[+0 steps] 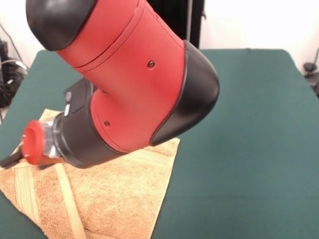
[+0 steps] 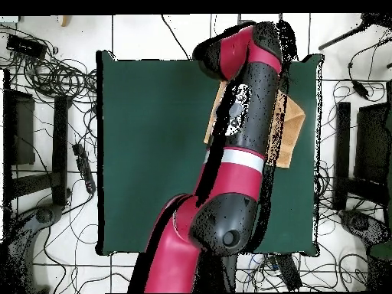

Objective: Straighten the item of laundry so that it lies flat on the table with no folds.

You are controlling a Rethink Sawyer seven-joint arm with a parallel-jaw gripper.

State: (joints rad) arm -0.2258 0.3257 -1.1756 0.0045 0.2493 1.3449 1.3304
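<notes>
The item of laundry (image 1: pixel 117 196) is a golden-orange terry towel on the green table (image 1: pixel 249 124), near its front left corner. A flat woven band runs slantwise across the towel's left part, and the cloth there looks creased. The red and black arm hangs low over the towel and hides its far side. My gripper (image 1: pixel 12 158) shows only as a dark tip at the towel's left edge, beside a red cap on the wrist. From overhead, the towel (image 2: pixel 292 126) peeks out on both sides of the arm, on the table (image 2: pixel 153 153). The gripper is hidden there.
The bulky arm (image 1: pixel 134 74) fills the upper left of the front view. Open green table spreads to the right of the towel. Cables (image 2: pixel 46 73) and black stands (image 2: pixel 364 153) lie on the floor around the table.
</notes>
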